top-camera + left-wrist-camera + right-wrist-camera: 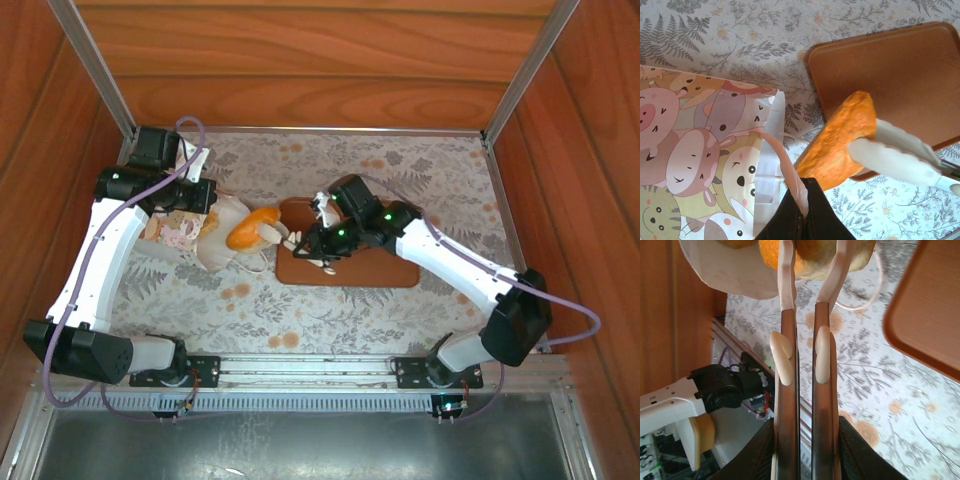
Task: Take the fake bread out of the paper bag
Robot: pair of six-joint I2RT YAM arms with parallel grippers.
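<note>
Right gripper point(283, 238) pinches a golden-brown bread piece point(252, 229) between its pale fingers point(785, 275), at the mouth of the paper bag point(215, 240). Left gripper point(801, 200), fully closed, clamps the bag's edge. The brown tray point(390, 262) lies just right of the bag.

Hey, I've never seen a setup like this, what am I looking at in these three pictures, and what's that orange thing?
Two white robot arms sit at a table's near edge. One picture looks down from above; the other two come from cameras on each wrist. On the flowery tablecloth lie a paper bag on its side and a flat brown tray. The right claw is shut on a piece of fake bread, the orange thing, at the bag's mouth. The left claw is shut on the bag's edge, apparently steadying it.
</note>
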